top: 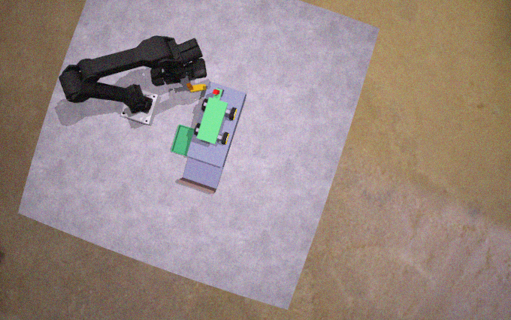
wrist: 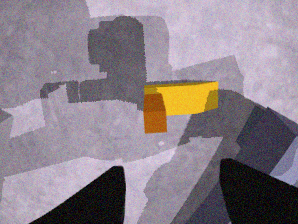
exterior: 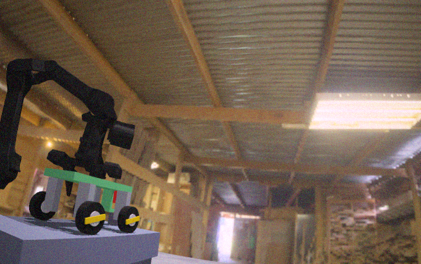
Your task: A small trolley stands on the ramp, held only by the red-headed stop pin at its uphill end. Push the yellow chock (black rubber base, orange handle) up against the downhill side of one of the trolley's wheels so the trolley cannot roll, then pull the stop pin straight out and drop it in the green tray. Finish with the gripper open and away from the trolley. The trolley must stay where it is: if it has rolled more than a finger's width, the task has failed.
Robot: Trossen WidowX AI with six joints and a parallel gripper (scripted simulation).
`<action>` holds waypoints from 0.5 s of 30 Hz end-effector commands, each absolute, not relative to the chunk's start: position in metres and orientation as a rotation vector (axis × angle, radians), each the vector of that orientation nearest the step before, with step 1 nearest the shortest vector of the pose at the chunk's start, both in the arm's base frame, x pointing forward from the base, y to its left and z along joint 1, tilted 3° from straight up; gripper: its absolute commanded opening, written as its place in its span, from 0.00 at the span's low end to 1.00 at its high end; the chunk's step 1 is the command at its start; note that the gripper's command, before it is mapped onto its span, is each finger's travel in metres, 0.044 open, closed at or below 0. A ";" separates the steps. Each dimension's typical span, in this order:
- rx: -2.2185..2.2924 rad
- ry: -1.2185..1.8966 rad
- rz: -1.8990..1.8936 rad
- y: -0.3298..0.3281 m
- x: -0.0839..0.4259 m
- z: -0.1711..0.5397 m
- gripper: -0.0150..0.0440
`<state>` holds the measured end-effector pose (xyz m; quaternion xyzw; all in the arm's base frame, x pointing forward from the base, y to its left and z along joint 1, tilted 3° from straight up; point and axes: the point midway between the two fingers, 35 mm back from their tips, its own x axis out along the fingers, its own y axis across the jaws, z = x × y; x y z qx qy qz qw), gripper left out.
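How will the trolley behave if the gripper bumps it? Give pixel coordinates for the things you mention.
The trolley (top: pixel 212 121) (exterior: pixel 74 176) would probably roll readily, standing on round wheels. Its deck looks rigid, so a nudge likely shifts everything together. Tall legs suggest some tipping risk if struck high.
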<state>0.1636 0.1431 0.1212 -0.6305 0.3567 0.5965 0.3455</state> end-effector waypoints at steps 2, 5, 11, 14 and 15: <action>-1.631 0.933 1.555 0.142 0.161 0.108 0.58; -1.631 0.933 1.555 0.141 0.162 0.098 0.58; -1.631 0.933 1.555 0.140 0.161 0.083 0.58; -1.631 0.933 1.555 0.139 0.160 0.077 0.58; -1.631 0.933 1.555 0.139 0.160 0.077 0.58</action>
